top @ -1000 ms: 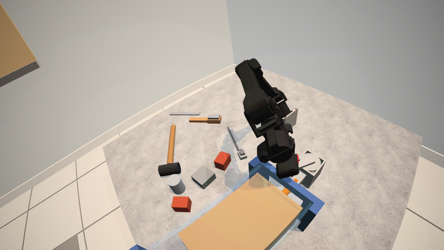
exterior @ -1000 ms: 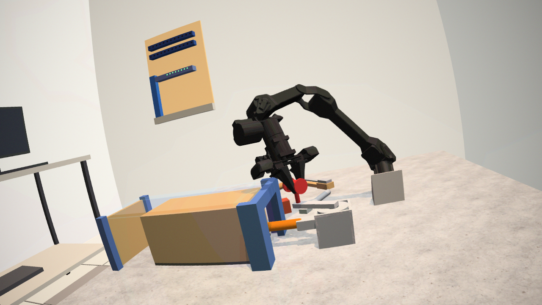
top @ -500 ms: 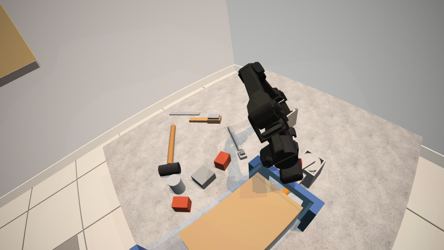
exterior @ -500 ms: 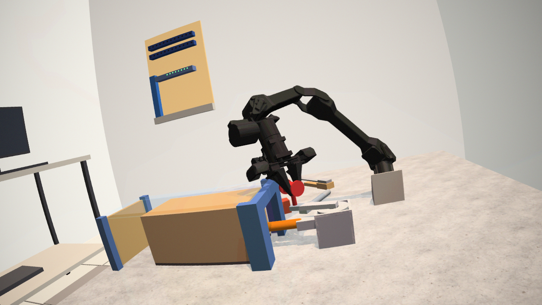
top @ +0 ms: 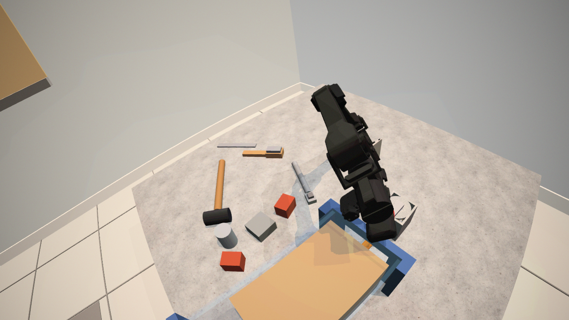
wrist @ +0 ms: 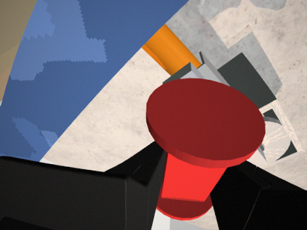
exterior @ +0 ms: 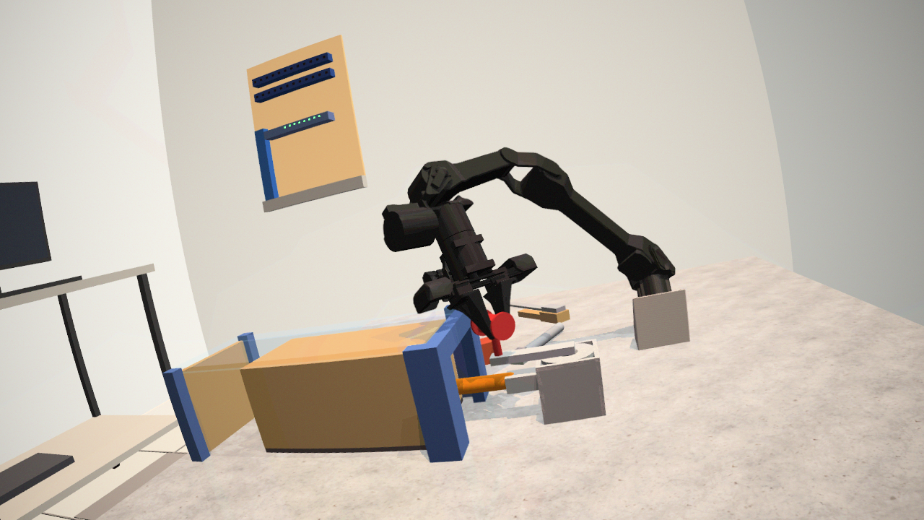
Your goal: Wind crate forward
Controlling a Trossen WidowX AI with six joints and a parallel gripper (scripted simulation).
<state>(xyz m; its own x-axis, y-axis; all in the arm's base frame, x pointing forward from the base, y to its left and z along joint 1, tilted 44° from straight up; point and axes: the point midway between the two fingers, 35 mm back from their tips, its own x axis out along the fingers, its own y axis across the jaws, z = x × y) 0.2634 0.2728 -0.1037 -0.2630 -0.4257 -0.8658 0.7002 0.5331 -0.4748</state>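
Observation:
My gripper (exterior: 494,322) (wrist: 184,147) is shut on the red knob (exterior: 502,326) (wrist: 204,119) of the winch handle. The handle's grey arm (exterior: 539,354) lies level across the top of the winch (top: 405,224) (exterior: 572,393), pointing towards the blue frame. The orange rod (top: 366,244) (exterior: 481,383) (wrist: 173,49) runs from the winch through the frame. The tan crate (top: 310,278) (exterior: 336,407) sits flat in the cubby, its front close behind the blue steel frame (top: 402,256) (exterior: 437,401) (wrist: 105,16). I cannot tell if they touch. The arm hides part of the winch in the top view.
Left of the cubby in the top view are a mallet (top: 219,186), a grey cylinder (top: 226,236), a grey block (top: 261,225) and two red blocks (top: 285,205) (top: 232,261). A grey tool (top: 302,178), a wooden-handled tool (top: 254,153) and a thin bar (top: 236,145) lie farther back.

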